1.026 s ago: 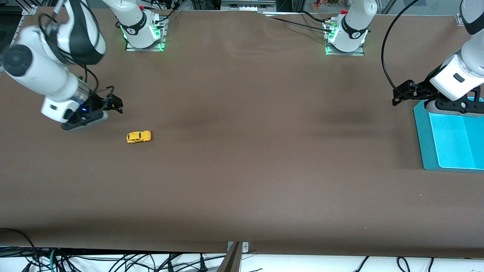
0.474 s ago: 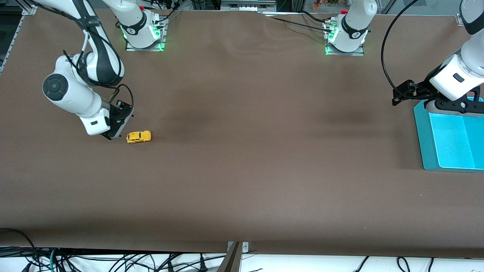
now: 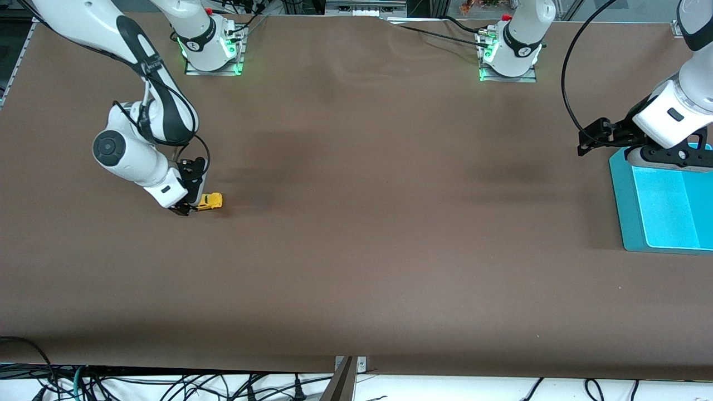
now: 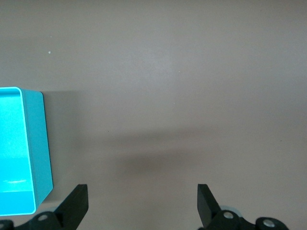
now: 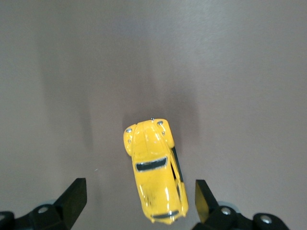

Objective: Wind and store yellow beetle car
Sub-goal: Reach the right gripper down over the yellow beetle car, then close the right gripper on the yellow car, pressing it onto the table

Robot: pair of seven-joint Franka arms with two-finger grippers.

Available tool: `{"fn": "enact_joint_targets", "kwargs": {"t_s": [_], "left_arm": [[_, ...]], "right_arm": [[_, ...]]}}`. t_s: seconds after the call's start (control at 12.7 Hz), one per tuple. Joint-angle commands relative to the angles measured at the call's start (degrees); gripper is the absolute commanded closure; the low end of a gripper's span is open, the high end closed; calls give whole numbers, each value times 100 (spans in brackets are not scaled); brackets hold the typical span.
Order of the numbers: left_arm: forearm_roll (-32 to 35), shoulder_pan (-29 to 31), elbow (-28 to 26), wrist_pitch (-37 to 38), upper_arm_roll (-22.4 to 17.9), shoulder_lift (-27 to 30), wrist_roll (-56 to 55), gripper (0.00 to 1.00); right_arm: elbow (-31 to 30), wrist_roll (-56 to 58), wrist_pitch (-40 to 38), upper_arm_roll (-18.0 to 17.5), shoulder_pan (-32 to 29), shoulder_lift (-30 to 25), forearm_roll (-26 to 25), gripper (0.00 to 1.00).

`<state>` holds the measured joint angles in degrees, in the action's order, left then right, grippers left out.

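Small rounded toy beetle car (image 3: 210, 201): bright yellow body, dark windows, faint dark scuffs on roof. Flat matte counter (image 3: 379, 234): uniform brown, unpatterned. Rectangular plastic bin (image 3: 663, 207): turquoise rim, lighter cyan interior. Right gripper (image 5: 139, 203) fingers (image 5: 72, 199): black. Left gripper (image 4: 143, 206) fingers (image 4: 207, 206): black. Arm shells: white with black joints.

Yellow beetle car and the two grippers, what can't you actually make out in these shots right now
- Yellow beetle car: front view, the right gripper covers one end; right wrist view, its wheels and underside are hidden under its body.
- Contact: neither view shows whether the open right fingers touch the car.
- Blue bin: front view, cut off by the frame edge and partly covered by the waiting left gripper; its contents are only partly visible.
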<state>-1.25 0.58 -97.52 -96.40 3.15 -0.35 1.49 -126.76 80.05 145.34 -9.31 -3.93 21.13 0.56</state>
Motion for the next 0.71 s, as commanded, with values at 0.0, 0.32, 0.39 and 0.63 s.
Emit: {"fn": "enact_joint_targets", "kwargs": {"t_s": [0.0, 0.32, 0.39, 0.63], "left_arm": [[107, -49, 155, 130, -16, -61, -17, 0], [107, -49, 155, 130, -7, -52, -17, 0], [107, -49, 155, 130, -7, -61, -17, 0], [107, -49, 163, 130, -16, -52, -17, 0]], "right_arm": [[-139, 204, 213, 26, -11, -13, -3, 0], [-139, 204, 284, 26, -12, 49, -12, 40], [-130, 221, 275, 26, -12, 49, -12, 54], [-86, 239, 240, -18, -12, 40, -21, 94]]}}
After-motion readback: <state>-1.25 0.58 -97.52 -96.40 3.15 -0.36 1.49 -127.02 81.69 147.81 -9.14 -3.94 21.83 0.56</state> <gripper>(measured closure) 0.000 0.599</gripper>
